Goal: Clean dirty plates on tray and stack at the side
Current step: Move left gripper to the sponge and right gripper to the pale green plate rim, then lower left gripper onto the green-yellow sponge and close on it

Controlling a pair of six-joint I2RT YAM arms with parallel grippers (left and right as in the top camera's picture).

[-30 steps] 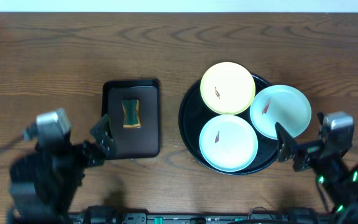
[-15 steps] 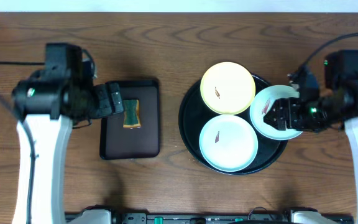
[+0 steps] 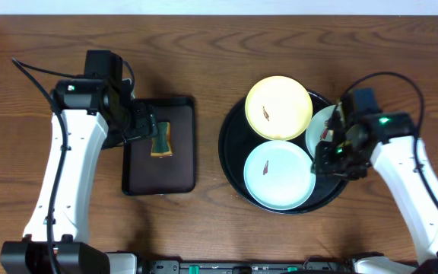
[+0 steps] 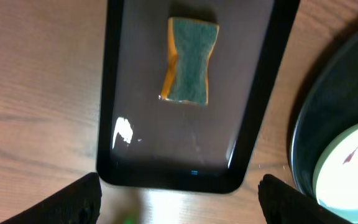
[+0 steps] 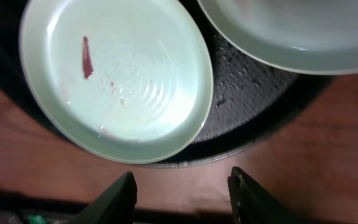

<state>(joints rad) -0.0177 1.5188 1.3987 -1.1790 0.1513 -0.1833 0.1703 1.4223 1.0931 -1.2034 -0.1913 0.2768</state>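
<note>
The round black tray (image 3: 229, 148) holds three plates. A pale yellow plate (image 3: 278, 106) sits at the back and a mint plate (image 3: 278, 173) at the front. The right-hand mint plate (image 3: 318, 126) is mostly hidden under my right gripper (image 3: 331, 148). In the right wrist view that plate (image 5: 117, 87) shows a red smear and reaches the tray's rim (image 5: 253, 140). The right gripper (image 5: 185, 199) is open above the round tray, holding nothing. My left gripper (image 3: 147, 128) hangs open beside the sponge; in its wrist view the left gripper (image 4: 182, 202) has nothing between its fingers.
A green and yellow sponge (image 3: 160, 139) lies on a small rectangular dark tray (image 3: 162, 173) left of the round tray. The left wrist view shows the sponge (image 4: 190, 60) ahead of the fingers and the round tray's edge (image 4: 319, 124) at the right.
Both arms have swung in from the table's front edge. The left gripper now hangs by the sponge, and the right has moved onto the right-hand plate. The right jaws have narrowed.
</note>
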